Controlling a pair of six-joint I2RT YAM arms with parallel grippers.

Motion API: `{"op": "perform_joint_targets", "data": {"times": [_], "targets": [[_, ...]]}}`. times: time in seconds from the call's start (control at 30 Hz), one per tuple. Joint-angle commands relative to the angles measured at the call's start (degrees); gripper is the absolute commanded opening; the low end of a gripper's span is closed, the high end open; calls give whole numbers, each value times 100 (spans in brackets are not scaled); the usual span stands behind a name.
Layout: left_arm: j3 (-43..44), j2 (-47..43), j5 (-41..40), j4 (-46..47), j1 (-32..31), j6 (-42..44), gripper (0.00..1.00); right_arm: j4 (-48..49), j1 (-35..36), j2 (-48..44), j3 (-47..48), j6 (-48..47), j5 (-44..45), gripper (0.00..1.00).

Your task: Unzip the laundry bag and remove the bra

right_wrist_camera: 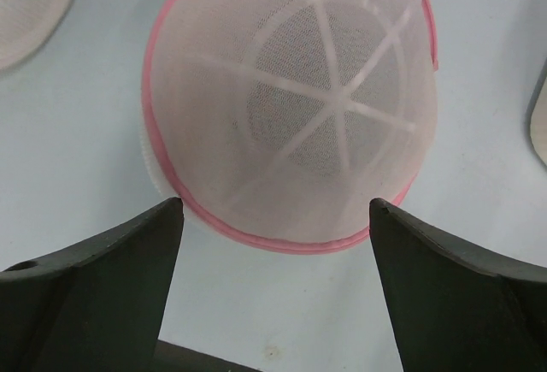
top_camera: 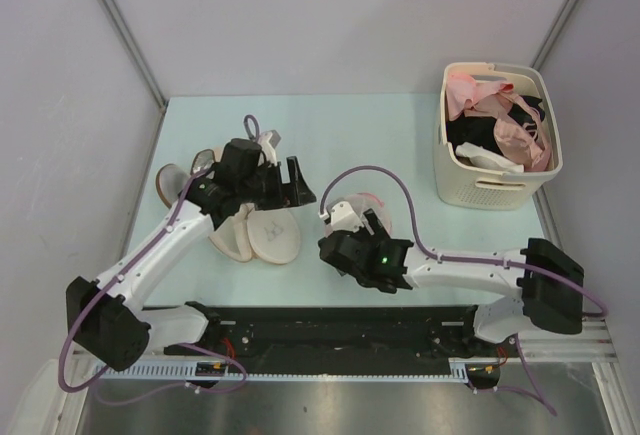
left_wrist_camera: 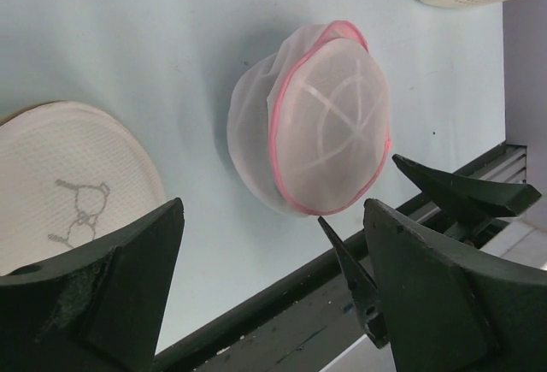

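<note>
Right fingers (right_wrist_camera: 94,295) wide apart above laundry bag (right_wrist_camera: 291,107)

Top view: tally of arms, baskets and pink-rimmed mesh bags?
Arms: 2 (left arm, right arm)
Basket: 1
Laundry bag: 1
Total: 4
</note>
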Motion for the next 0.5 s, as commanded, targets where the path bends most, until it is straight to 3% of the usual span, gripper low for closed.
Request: {"op": "perform_joint_targets", "data": {"times": [0.0, 0.2, 0.3, 0.4, 0.47], "targets": [[-26, -103, 226, -132, 109, 294, 90, 399, 10, 279, 214, -264, 355, 93], [-79, -103, 279, -97, 109, 294, 90, 505, -42, 551, 232, -212, 566, 96], [-88, -112, 296, -79, 118, 285, 90, 348, -78, 578, 249, 121, 1109, 92], [-123, -112, 322, -62, 109, 276, 90, 136, -51, 552, 241, 438, 1471, 81], [-140, -94, 331, -53, 109, 276, 90, 83, -34, 490, 241, 499, 1533, 63]]}}
